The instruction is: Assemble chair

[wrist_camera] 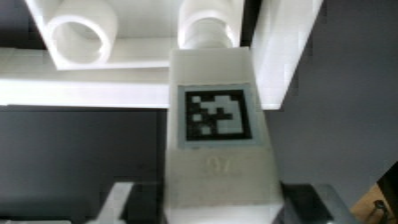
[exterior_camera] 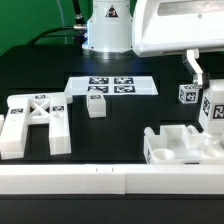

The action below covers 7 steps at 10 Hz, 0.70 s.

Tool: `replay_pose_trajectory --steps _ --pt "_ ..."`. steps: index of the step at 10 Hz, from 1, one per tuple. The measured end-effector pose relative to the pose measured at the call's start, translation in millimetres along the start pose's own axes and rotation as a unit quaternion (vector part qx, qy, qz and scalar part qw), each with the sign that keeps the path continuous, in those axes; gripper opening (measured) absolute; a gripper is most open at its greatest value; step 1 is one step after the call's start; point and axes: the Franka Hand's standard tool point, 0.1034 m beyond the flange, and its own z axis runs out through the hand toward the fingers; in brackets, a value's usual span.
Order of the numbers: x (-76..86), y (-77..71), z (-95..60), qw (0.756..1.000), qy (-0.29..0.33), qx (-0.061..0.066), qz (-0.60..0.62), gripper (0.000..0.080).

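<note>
Hand point(wrist_camera: 217, 200) points straight down, gripping tagged part point(wrist_camera: 222, 120) above notched block point(exterior_camera: 180, 145).

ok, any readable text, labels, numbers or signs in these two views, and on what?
No words, numbers or brands readable.
marker board: four square black-and-white tags, patterns only.
chair part in the gripper: one square tag; faint marks below it, too blurred to read.
small cube, small block: one tag each, no text.
robot base: dark mark, too blurred to read.
</note>
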Motion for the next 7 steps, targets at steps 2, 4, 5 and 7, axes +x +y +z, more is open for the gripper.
replay_pose_trajectory --steps 2,4,5,7 --pt "1.4 -0.6 4.2 1.000 0.000 0.000 -0.001 0.0288" --pt "1.3 -0.6 7.3 1.000 -0.001 -0.001 -0.001 0.0288" --pt "-0.4 -0.5 8.9 1.000 -0.002 -0.001 -0.001 0.0288" --pt "-3.7 -4.0 12.1 1.000 -0.004 0.000 -0.004 0.0288"
